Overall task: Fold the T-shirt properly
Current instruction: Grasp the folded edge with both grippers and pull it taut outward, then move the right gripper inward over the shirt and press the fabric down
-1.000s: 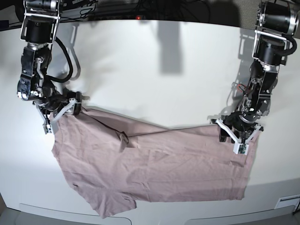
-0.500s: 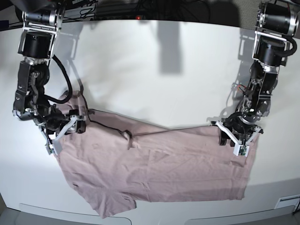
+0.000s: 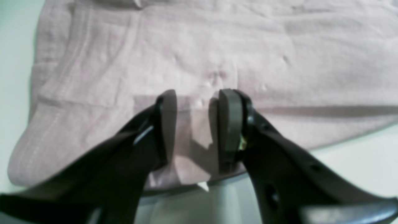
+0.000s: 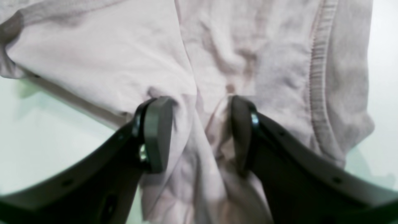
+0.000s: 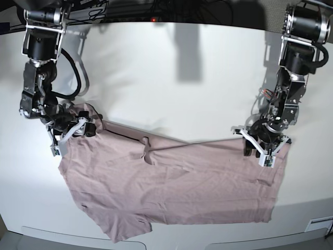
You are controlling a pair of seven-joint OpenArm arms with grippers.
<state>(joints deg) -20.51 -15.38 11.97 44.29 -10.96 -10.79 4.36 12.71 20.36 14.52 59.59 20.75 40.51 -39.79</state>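
Observation:
The dusty pink T-shirt [image 5: 171, 187] lies spread and creased across the front of the white table [image 5: 182, 78]. My right gripper [image 5: 70, 136] is at its upper left corner. In the right wrist view [image 4: 199, 133] the jaws stand apart, with a bunched fold of the T-shirt [image 4: 248, 46] rising between the fingers. My left gripper [image 5: 265, 153] is at the shirt's upper right corner. In the left wrist view [image 3: 197, 124] its jaws are apart, low over the hem edge of the T-shirt [image 3: 217, 46], which lies flat.
Both arms' bases stand at the back corners, with cables [image 5: 125, 8] along the rear edge. The table's front edge [image 5: 171, 240] runs just below the shirt's lower hem. Bare white table lies behind the shirt.
My right gripper dipped toward the front, then came back up and to the rear; the shirt's upper left edge and its fold shifted with it. My left gripper moved slightly rearward.

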